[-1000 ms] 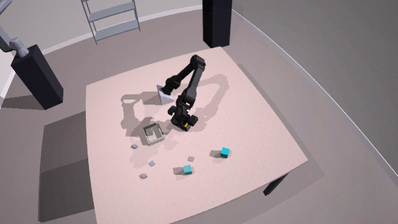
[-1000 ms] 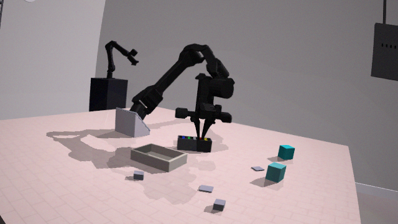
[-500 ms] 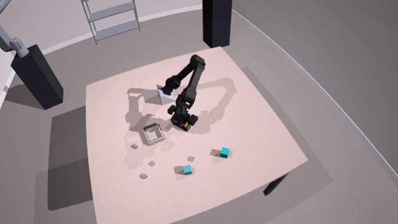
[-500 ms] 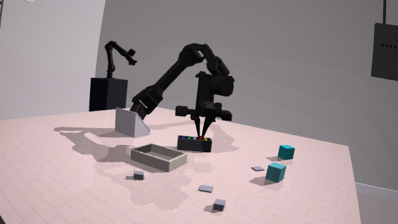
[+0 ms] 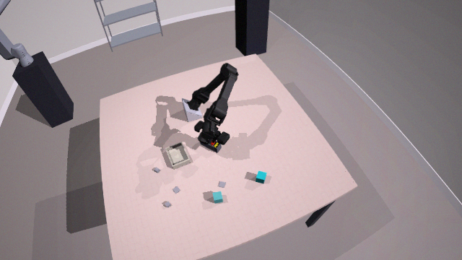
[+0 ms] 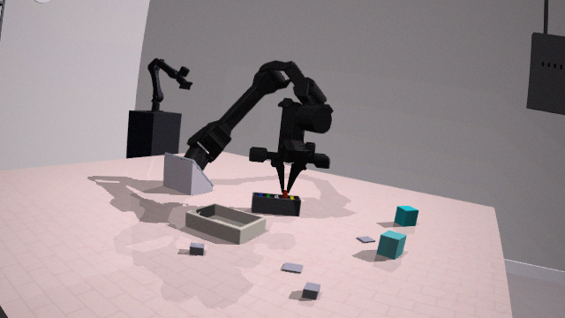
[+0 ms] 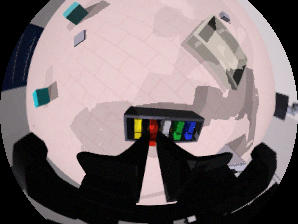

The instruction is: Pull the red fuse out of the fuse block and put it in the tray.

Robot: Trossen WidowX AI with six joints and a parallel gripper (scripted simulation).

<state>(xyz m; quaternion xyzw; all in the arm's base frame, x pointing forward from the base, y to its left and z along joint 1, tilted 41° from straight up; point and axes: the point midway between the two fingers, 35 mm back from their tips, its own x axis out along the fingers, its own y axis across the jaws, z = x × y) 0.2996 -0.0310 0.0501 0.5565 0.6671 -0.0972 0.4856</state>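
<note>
- Nearest in the exterior view, three small grey blocks lie on the pink table [image 6: 88,274]: one grey cube [image 6: 311,290] at about 6 o'clock from the fuse block, a flat grey tile [image 6: 292,267] just behind it, and another grey cube [image 6: 197,248] toward 8 o'clock.
- Two teal cubes sit off at about 4 o'clock from the block, the nearer teal cube [image 6: 391,244] and the farther teal cube [image 6: 406,215] close together, with a second flat grey tile [image 6: 365,239] just beside the nearer one.
- The tray [image 6: 226,223], a low grey open box, stands at about 8 o'clock from the fuse block, near it but apart; nothing shows inside it.
- The fuse block [image 6: 276,204] is a dark bar with a row of coloured fuse tops along it; the wrist view shows yellow, red, a pale one, green and blue.
- The red fuse [image 6: 285,193] stands in the block, second from the yellow end, upright and partly lifted out of its slot.
- The gripper [image 6: 285,190] points straight down over the block, its two thin fingers converged and clamped on the top of the red fuse; whether the fingertips touch the neighbouring fuses cannot be told.
- Behind, at about 10 o'clock, the arm's grey wedge base [image 6: 185,175] rests on the table.
- Farthest, a dark pedestal [image 6: 154,133] carries a second small arm.
</note>
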